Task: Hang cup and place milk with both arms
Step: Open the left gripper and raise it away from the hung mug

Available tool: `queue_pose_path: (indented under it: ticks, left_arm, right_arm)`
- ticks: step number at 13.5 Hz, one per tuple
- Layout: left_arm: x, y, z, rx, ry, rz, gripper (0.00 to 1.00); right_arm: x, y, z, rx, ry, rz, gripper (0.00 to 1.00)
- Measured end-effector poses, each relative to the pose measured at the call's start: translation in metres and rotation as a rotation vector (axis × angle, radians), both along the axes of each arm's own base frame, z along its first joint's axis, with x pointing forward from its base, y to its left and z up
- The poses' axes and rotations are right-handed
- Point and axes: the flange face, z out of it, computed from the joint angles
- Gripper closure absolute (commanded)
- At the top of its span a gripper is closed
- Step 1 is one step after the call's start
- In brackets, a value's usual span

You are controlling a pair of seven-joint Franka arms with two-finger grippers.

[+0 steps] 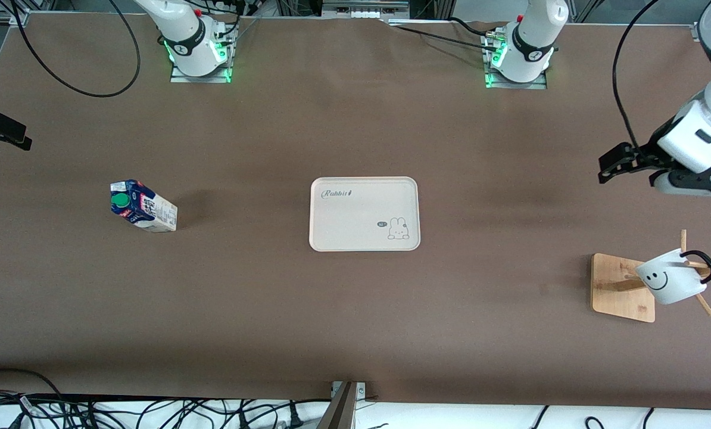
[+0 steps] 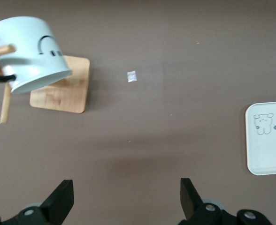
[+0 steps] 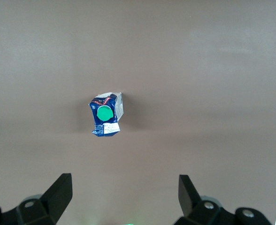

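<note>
Both jaws spread: left gripper (image 1: 614, 164) above rack (image 1: 622, 287), right gripper (image 3: 124, 199) seemingly over milk (image 1: 143, 206)

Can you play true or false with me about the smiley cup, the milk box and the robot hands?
1. The cup hangs on the wooden rack. True.
2. The milk is on the tray. False: it stands on the bare table, toward the right arm's end, and nothing is on the tray.
3. The left end effector holds the cup. False: it is open and holds nothing, above the table beside the rack.
4. The right end effector is open, and its own camera looks down on the milk. True.
5. The milk has a red cap. False: the cap is green.
</note>
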Motion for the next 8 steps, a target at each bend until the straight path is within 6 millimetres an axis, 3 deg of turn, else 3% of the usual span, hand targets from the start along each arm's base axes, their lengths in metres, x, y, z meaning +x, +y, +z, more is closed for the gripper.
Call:
queue_pose_path:
  ticks: [2, 8]
  left_arm:
    - [-0.0087, 0.0075, -0.0041, 0.0, 0.005, 0.01, 0.0]
    - [-0.0108, 0.0038, -0.0087, 0.0, 0.026, 0.003, 0.0]
  right_arm:
    - [0.0, 0.0002, 0.0, 0.0, 0.0, 0.0, 0.0]
    - [0.0002, 0.0015, 0.0, 0.0, 0.0, 0.003, 0.0]
